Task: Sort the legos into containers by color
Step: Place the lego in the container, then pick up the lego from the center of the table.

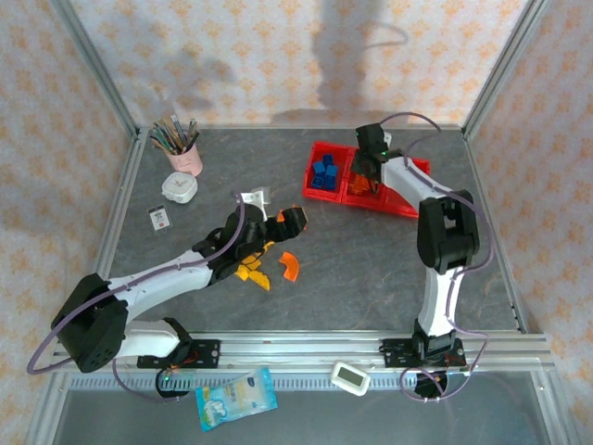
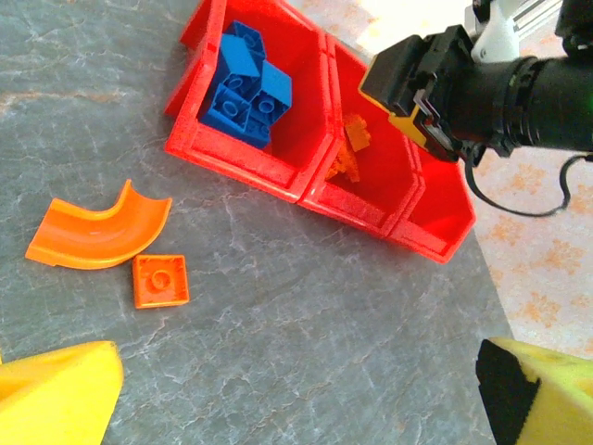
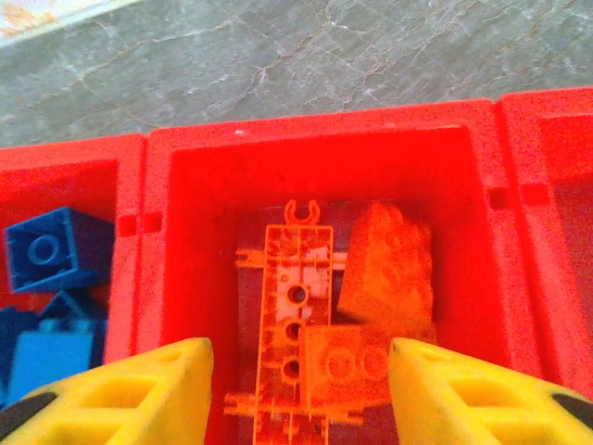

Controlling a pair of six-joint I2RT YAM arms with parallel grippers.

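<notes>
We see right jaws spread, empty, over middle compartment of red tray [image 2: 241, 170], above orange bricks [image 3: 384, 269]; tray toward far right corner of bench [image 1: 371, 269]. Blue bricks [image 2: 246, 88] in left compartment. Left jaws spread wide, empty, near orange arch [image 2: 97, 227] and orange plate [image 2: 160, 280], loose mid-bench.

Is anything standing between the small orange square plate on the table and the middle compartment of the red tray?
The grey table between the orange square plate and the red tray lies bare. Yet the right pincer hangs over the middle compartment, fingers apart, just above the orange pieces inside.
</notes>
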